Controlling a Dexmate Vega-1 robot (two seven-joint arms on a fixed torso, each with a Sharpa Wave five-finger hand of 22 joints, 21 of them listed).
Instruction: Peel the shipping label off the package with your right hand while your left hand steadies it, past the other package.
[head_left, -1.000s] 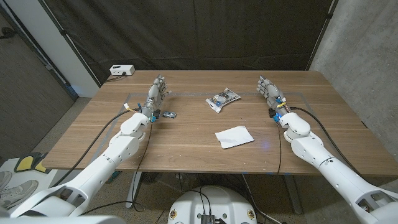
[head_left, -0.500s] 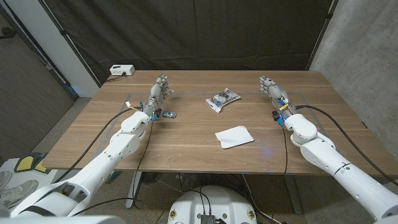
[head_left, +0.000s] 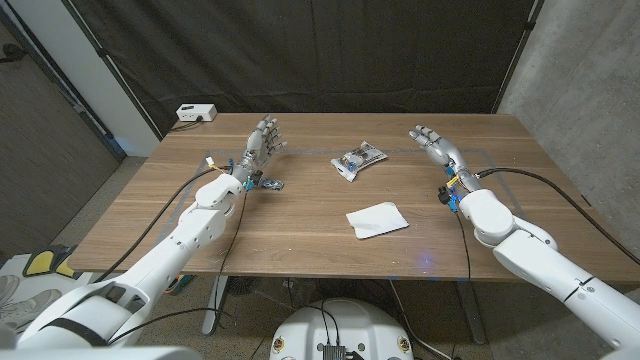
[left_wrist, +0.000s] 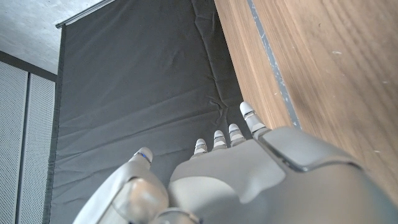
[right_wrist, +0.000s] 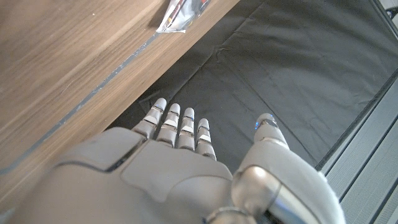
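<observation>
A flat white package (head_left: 377, 220) lies on the wooden table (head_left: 300, 250) just right of its middle. A shiny printed package (head_left: 358, 160) lies behind it, and its corner (right_wrist: 180, 12) shows in the right wrist view. My left hand (head_left: 258, 150) is raised at the table's left side with its fingers apart and nothing in it; its palm (left_wrist: 249, 180) shows in the left wrist view. My right hand (head_left: 437, 150) hovers at the right side, fingers spread and tilted toward the middle, holding nothing. The right wrist view shows its palm (right_wrist: 180, 174). Both hands stand well away from the white package.
A small blue and silver object (head_left: 271, 184) lies on the table beside my left wrist. A white box (head_left: 196, 113) sits at the far left corner. Dark curtains hang behind the table, and a concrete wall (head_left: 580, 90) stands to the right.
My right hand has tipped its fingers toward the table's middle and its forearm has swung outward. My left hand has moved slightly farther back. The packages have not moved.
</observation>
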